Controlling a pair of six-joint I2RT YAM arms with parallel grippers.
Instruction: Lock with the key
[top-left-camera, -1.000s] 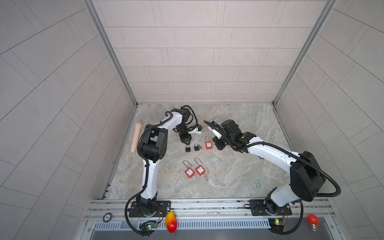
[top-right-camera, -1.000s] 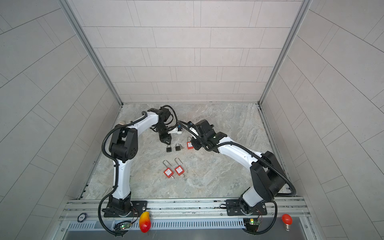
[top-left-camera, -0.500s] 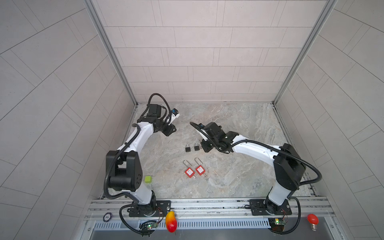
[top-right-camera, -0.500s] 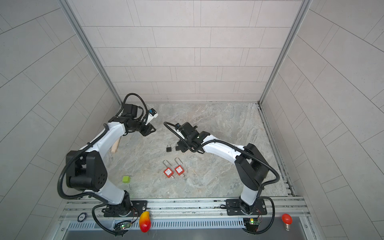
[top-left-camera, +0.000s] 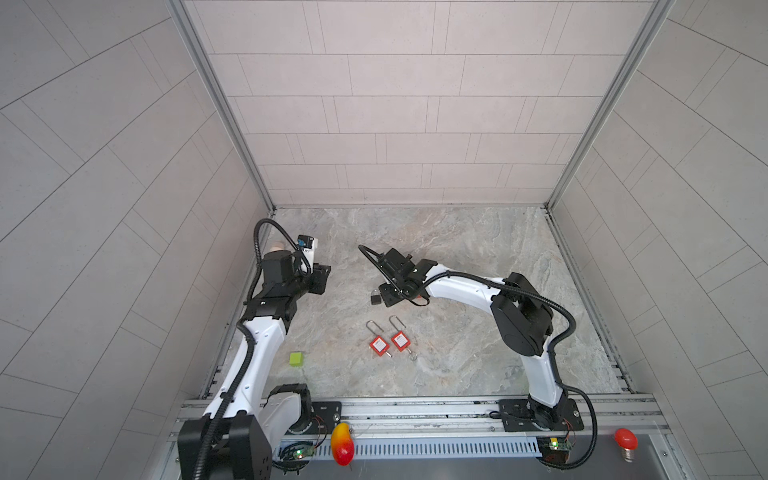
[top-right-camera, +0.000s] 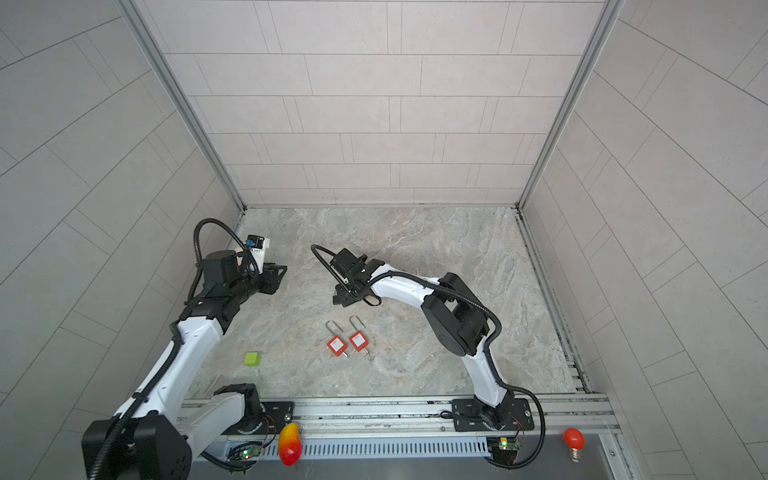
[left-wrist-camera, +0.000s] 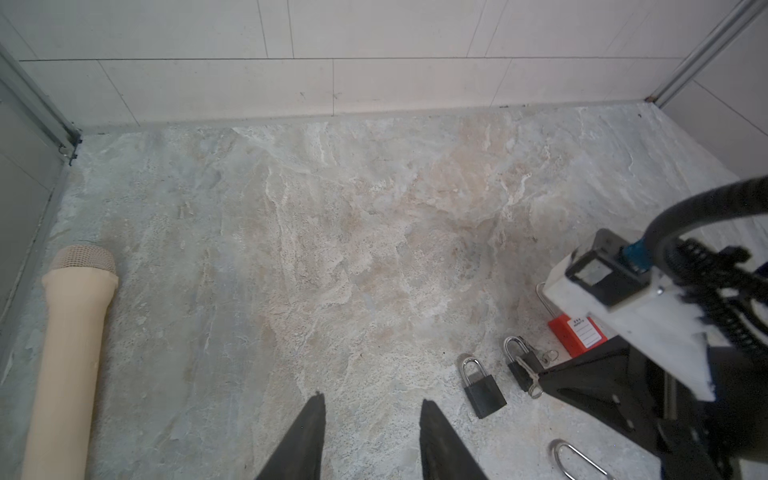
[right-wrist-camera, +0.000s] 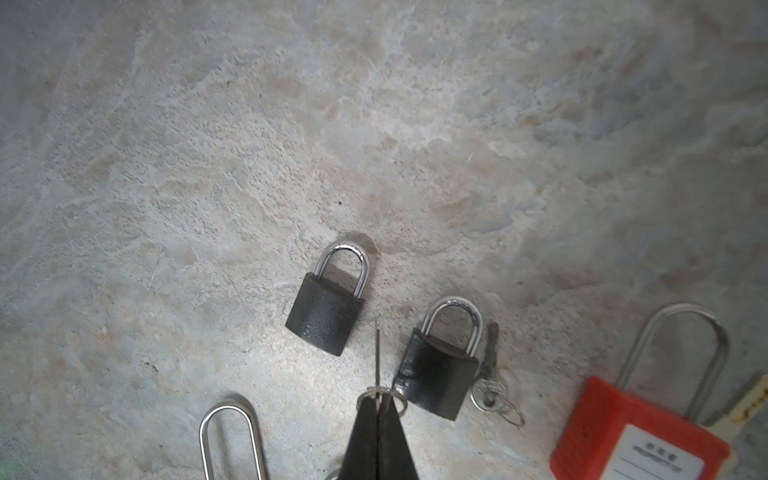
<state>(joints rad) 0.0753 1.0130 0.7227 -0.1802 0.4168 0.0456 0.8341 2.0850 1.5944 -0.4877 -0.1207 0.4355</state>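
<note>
My right gripper (right-wrist-camera: 379, 401) is shut on a small key (right-wrist-camera: 377, 357), seen edge-on with its ring at the fingertips. The blade points between two black padlocks lying flat on the stone floor. One padlock (right-wrist-camera: 324, 318) lies alone; the other padlock (right-wrist-camera: 440, 374) has a second key (right-wrist-camera: 490, 361) beside it. In a top view my right gripper (top-left-camera: 384, 297) hovers right beside a black padlock (top-left-camera: 375, 298). My left gripper (left-wrist-camera: 371, 401) is open and empty, off to the left (top-left-camera: 322, 278), well away from the padlocks (left-wrist-camera: 484, 392).
Two red padlocks (top-left-camera: 377, 344) (top-left-camera: 401, 341) with long shackles lie nearer the front, and a third red padlock (right-wrist-camera: 636, 432) sits by the black ones. A beige cylinder (left-wrist-camera: 70, 340) lies along the left wall. A green cube (top-left-camera: 296, 358) sits front left.
My left arm has pulled back from the padlocks to the left side and its jaws have spread wider. My right gripper, still shut on the key, has shifted left toward the black padlocks.
</note>
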